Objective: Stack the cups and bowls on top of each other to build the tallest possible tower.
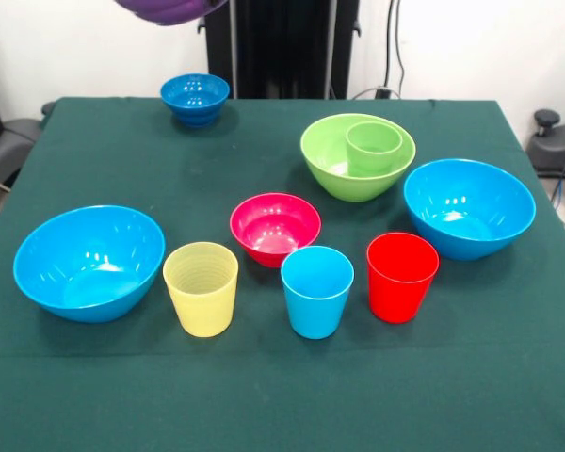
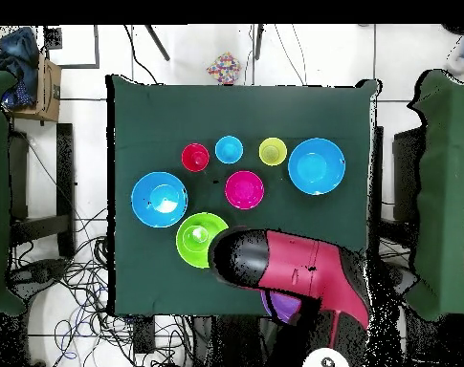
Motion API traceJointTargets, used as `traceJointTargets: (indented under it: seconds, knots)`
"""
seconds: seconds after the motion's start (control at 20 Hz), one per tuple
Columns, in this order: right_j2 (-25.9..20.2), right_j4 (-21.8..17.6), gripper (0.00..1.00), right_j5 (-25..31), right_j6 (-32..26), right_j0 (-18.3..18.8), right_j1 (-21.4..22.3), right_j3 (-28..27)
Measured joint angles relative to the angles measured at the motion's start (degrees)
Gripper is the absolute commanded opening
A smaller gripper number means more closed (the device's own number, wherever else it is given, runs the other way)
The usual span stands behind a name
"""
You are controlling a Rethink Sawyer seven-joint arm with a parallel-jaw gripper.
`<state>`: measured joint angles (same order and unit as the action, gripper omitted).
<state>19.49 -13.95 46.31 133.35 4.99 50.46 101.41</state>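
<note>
- Purple bowl (image 1: pixel 169 9) hangs at the top left edge of the front view, lifted off the tabletop (image 1: pixel 94 395); I judge it is being carried to the stack.
- My tool itself is hidden, so I cannot tell how it grips.
- Tower so far: green cup (image 1: pixel 374 146) nested in the lime bowl (image 1: pixel 334 169), upper right of centre.
- Other cups and bowls sit apart, unstacked.

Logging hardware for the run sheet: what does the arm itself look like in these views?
Only the overhead view shows the arm: a bulky link with a glossy crimson-red shell and a rounded black cap at its end nearest the bowls. Small dark specks, perhaps fasteners, dot the red shell. No cables or legible markings can be made out on it. The gripper is not in view, so its look cannot be described.
</note>
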Motion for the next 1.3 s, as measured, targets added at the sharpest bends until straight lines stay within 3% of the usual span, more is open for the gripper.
traceJointTargets:
  seconds: [1.3]
  knots:
    - [-3.4, -2.9, 0.0, -1.8, 0.0, 2.2, -1.6, 2.2]
